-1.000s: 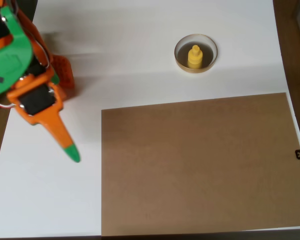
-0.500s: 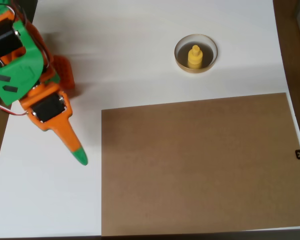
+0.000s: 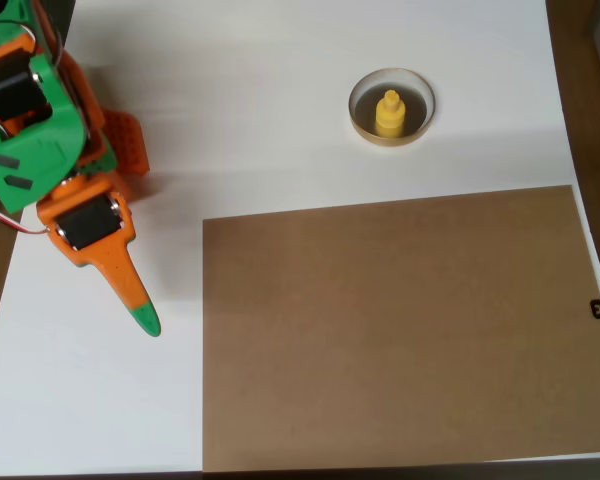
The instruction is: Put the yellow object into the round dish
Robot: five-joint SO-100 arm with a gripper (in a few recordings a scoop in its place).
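Yellow object [image 3: 388, 113] upright, knob up, inside round dish [image 3: 359, 118].

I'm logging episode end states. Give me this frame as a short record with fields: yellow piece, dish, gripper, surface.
yellow object: standing upright inside the dish, knob up
round dish: on the white table, upper right of the overhead view, beyond the brown sheet
gripper: far left, away from the dish, holding nothing; jaws part open, only one green tip visible
brown sheet: flat, covering the lower right of the table
task state: appears done
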